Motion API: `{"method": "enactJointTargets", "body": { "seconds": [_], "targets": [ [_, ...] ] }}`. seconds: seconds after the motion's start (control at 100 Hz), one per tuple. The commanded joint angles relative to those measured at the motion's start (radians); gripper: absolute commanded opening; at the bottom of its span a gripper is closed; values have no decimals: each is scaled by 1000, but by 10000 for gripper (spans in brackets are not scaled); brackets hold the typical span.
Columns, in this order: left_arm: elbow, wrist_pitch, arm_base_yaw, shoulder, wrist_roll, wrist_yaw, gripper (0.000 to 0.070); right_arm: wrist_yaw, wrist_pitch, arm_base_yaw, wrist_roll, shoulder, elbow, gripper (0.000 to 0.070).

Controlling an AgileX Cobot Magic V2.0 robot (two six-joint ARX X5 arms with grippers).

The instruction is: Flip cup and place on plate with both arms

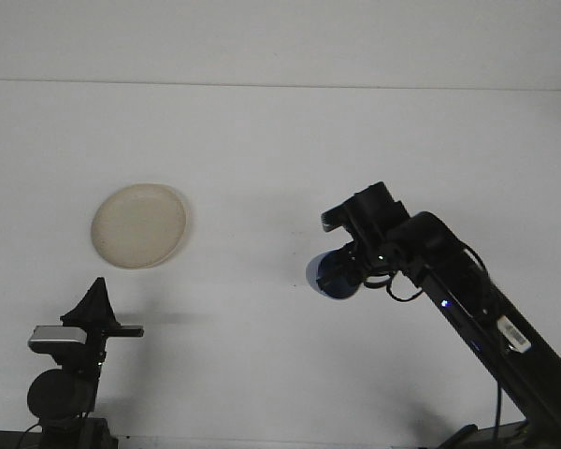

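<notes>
The blue cup [332, 275] hangs in the air over the middle of the table [280, 150], nearly upright and clamped in the right tool [348, 267]. The plate [138, 225] lies well apart to the left. Turned like this, the cup could slip from a shallow hold. The left tool [95, 301] waits low, and it is clenched.

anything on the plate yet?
No. The plate is bare, on the table. The blue cup is apart from it, held by the right pincer. What lies under the plate is hidden.
</notes>
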Motion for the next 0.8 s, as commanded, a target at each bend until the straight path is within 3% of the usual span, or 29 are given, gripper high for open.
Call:
{"method": "enactJointTargets", "body": {
  "seconds": [0.0,0.43,0.79],
  "targets": [
    [-20,14,2,-2,-2,-2,11,1,-22,24,-43,60,62,6],
    [-20,14,2,-2,-2,-2,11,1,-110,117,-117,257,139,6],
    [-20,13,2,-2,-2,-2,11,1,-102,135,-117,320,139,6]
  ]
}}
